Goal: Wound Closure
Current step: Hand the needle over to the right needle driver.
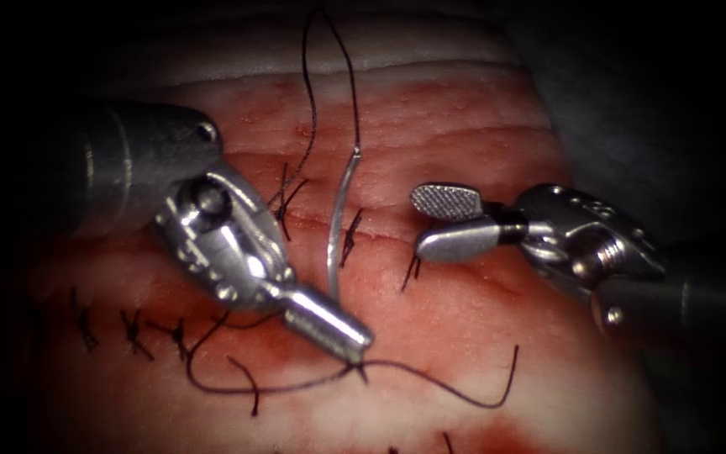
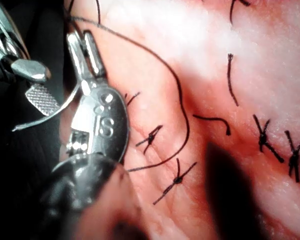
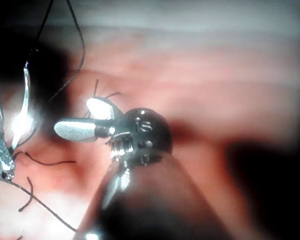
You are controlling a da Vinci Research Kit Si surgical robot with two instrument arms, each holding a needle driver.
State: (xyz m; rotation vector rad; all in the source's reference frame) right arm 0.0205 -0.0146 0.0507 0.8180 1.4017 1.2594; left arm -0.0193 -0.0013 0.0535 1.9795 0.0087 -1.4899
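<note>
the left hand (image 1: 355,340) is sitting low over the tissue (image 1: 464,126), clenched on the thread (image 1: 430,378) right at its tip. the needle (image 1: 339,223) is standing just beside that hand, a slim bright curve rising from near the hand's barrel, its upper end joining the dark thread that loops high and back down. whether its lower end is in the tissue is hard to tell. from the left wrist, the needle (image 2: 50,112) is crossing behind the left hand (image 2: 85,52). the right hand (image 1: 430,223) is hovering to the right, released and grasping nothing, its ridged pad showing. knotted stitches (image 1: 132,332) are lining the cut, and red fluid (image 1: 497,437) is pooling below.
</note>
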